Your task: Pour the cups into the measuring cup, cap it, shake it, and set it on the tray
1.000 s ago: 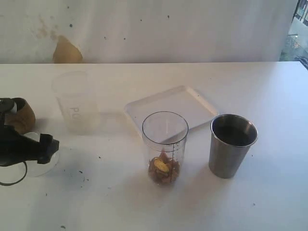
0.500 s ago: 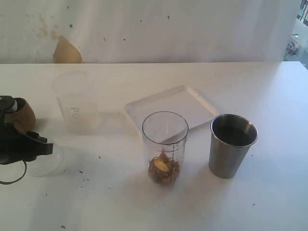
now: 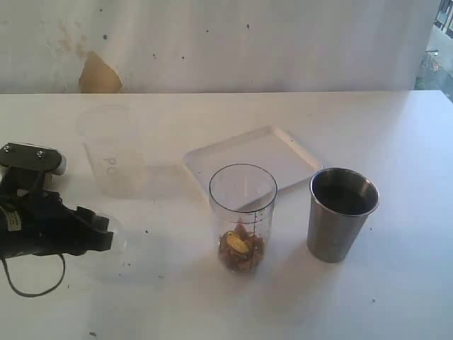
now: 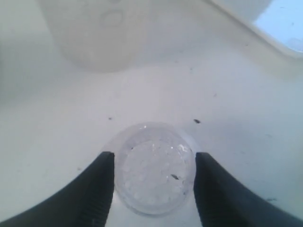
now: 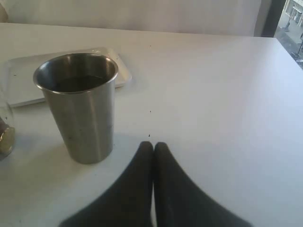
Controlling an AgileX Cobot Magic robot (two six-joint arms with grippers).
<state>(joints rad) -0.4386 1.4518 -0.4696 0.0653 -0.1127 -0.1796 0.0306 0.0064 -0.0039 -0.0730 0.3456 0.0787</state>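
Obstacles I log: frosted cup [image 3: 110, 152] back left; low tray [image 3: 262, 152] centre; measuring cup [image 3: 243, 212] just before it; tumbler [image 3: 342, 212] near, to its right; my left gripper [image 4: 154, 163], clamped on the lid [image 4: 154, 175], front left. Free lanes: narrow gap between measuring cup and tumbler; bare table [image 3: 403, 142] right of tumbler.

Bare test bench: white table [image 3: 396, 127], stained wall [image 3: 248, 49]
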